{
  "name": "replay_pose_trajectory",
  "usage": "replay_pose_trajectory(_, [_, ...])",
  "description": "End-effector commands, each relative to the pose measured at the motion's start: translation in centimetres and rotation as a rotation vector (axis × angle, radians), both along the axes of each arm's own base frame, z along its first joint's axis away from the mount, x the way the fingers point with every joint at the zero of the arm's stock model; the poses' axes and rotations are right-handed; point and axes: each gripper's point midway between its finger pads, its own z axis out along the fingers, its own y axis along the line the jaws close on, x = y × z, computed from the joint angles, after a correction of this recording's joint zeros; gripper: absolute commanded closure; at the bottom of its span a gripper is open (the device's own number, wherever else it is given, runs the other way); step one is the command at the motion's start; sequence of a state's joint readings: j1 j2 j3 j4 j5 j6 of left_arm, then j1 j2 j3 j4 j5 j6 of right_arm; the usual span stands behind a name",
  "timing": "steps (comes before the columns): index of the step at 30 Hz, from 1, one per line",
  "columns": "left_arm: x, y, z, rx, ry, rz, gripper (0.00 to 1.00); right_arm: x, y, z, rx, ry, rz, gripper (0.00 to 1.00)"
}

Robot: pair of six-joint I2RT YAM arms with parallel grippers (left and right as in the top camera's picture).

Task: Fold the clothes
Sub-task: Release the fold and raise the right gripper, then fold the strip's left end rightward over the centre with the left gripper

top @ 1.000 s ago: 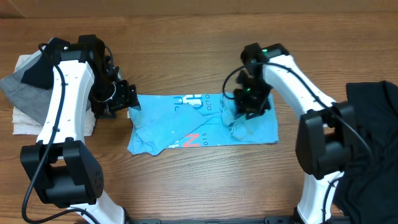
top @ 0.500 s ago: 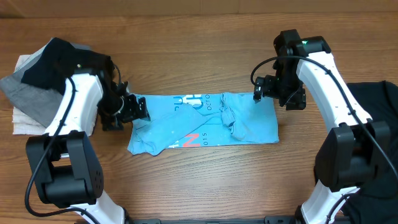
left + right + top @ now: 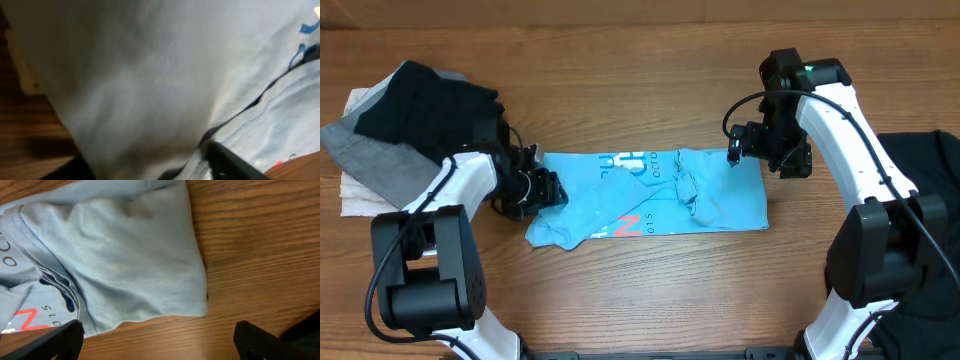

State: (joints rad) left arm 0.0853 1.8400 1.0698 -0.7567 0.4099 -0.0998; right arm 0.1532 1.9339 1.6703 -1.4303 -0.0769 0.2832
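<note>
At left edge of blue shirt (image 3: 650, 195), left gripper (image 3: 548, 190) (grip unclear), right gripper (image 3: 733, 152) spread wide, empty.

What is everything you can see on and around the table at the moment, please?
T-shirt: one, light blue with red and blue print, partly folded, table centre.
Clothes pile: one, white, grey and black layers, left edge.
Dark garment: one, black, right edge.
Table: one, brown wood.
Left gripper: one, black, at the T-shirt's left edge; grip unclear.
Right gripper: one, black, open, by the T-shirt's far right corner.
</note>
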Motion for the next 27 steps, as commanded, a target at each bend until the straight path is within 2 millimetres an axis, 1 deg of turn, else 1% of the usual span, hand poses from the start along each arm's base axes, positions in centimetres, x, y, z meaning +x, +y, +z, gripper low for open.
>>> replay_pose_trajectory(1, [-0.3, -1.9, 0.5, -0.120, -0.013, -0.023, 0.51, 0.4, 0.1, 0.9, -0.004, -0.033, 0.007, 0.00])
replay_pose_trajectory(4, [0.1, -2.7, 1.1, -0.172, -0.033, -0.026, 0.70, 0.4, 0.0, 0.9, -0.004, -0.032, 0.006, 0.00])
replay_pose_trajectory(5, [0.3, -2.9, 1.2, -0.186, -0.043, -0.031, 0.92, 0.4, -0.1, 0.9, -0.009, -0.032, 0.006, 0.00])
replay_pose_trajectory(6, [0.3, -2.9, 1.3, -0.185, -0.047, -0.034, 0.96, 0.4, -0.2, 0.9, -0.014, -0.033, 0.006, 0.00])
replay_pose_trajectory(9, [0.5, -2.2, 1.6, -0.163, -0.039, -0.022, 0.96, 0.4, -0.5, 0.8, -0.032, -0.033, 0.006, 0.00])
replay_pose_trajectory(10, [0.5, -1.6, 1.8, -0.139, -0.031, -0.013, 0.96, 0.4, -0.6, 0.8, -0.039, -0.033, 0.006, 0.00])
replay_pose_trajectory(13, [0.7, 1.1, 3.0, -0.022, -0.002, 0.020, 0.96, 0.4, -1.0, 0.8, -0.062, -0.034, 0.008, 0.00])
replay_pose_trajectory(17, [1.0, 6.0, 5.8, 0.173, 0.041, 0.070, 0.96, 0.4, -1.2, 0.8, -0.071, -0.035, 0.012, 0.00])
replay_pose_trajectory(18, [1.5, 7.9, 7.8, 0.244, 0.039, 0.090, 0.96, 0.4, -1.2, 0.8, -0.071, -0.035, 0.012, 0.00])
replay_pose_trajectory(19, [1.9, 8.3, 8.6, 0.255, 0.031, 0.097, 0.96, 0.4, -1.2, 0.8, -0.071, -0.035, 0.012, 0.00])
replay_pose_trajectory(20, [2.7, 8.5, 10.5, 0.251, 0.004, 0.106, 0.96, 0.4, -1.2, 0.8, -0.071, -0.035, 0.014, 0.00])
replay_pose_trajectory(21, [2.9, 8.3, 11.2, 0.244, -0.006, 0.105, 0.96, 0.4, -1.2, 0.8, -0.071, -0.035, 0.021, 0.00])
replay_pose_trajectory(23, [3.4, 7.0, 12.6, 0.220, -0.020, 0.091, 0.96, 0.3, -1.2, 0.8, -0.071, -0.032, 0.028, 0.00])
replay_pose_trajectory(25, [3.4, 4.7, 13.5, 0.180, -0.022, 0.050, 0.96, 0.3, -1.2, 0.8, -0.071, -0.031, 0.028, 0.00])
replay_pose_trajectory(27, [3.1, 2.4, 13.7, 0.156, -0.011, 0.010, 0.96, 0.3, -1.2, 0.8, -0.071, -0.030, 0.027, 0.00])
